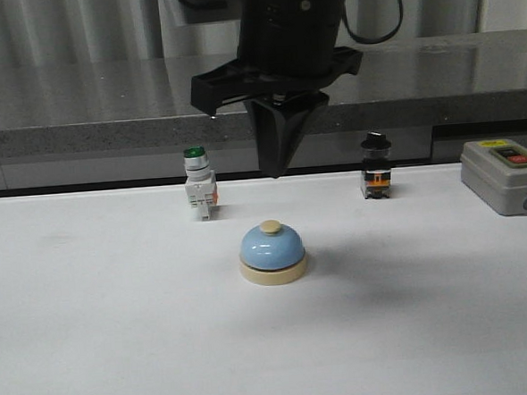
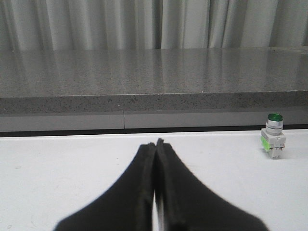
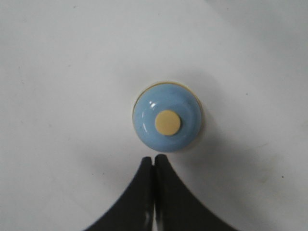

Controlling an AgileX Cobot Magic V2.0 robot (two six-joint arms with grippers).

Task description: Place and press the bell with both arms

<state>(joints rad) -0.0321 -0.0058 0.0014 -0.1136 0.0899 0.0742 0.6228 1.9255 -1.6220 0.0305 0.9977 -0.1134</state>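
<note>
Nearest to us on the white desk [image 1: 94, 351] sits the bell [image 1: 272, 253], a small glossy light-blue dome on a cream round base, with a flat cream button [image 1: 271, 227] on top; it stands upright near the middle of the desk, touching nothing. Directly above and slightly behind it hangs the right hand [image 1: 275, 165], its two black tapered fingers pressed together into a single point and holding nothing. In the right wrist view we look straight down on the bell [image 3: 167, 117], with the joined tips [image 3: 154, 161] lying just off the dome's edge and not over the button. We judge the step in hand to be the press: to do it well, we would centre the closed tips over the button first, then come straight down gently, since the smooth dome could let an off-centre tip slide off. The left hand [image 2: 156, 147] is also pinched together and empty, held well above the desk and pointing nearly level, away from the bell. Farther back stand a green-capped white switch [image 1: 198, 188], a black-capped switch [image 1: 375, 166], and a grey control box [image 1: 506, 175], before a speckled grey stone ledge [image 1: 79, 110].
</note>
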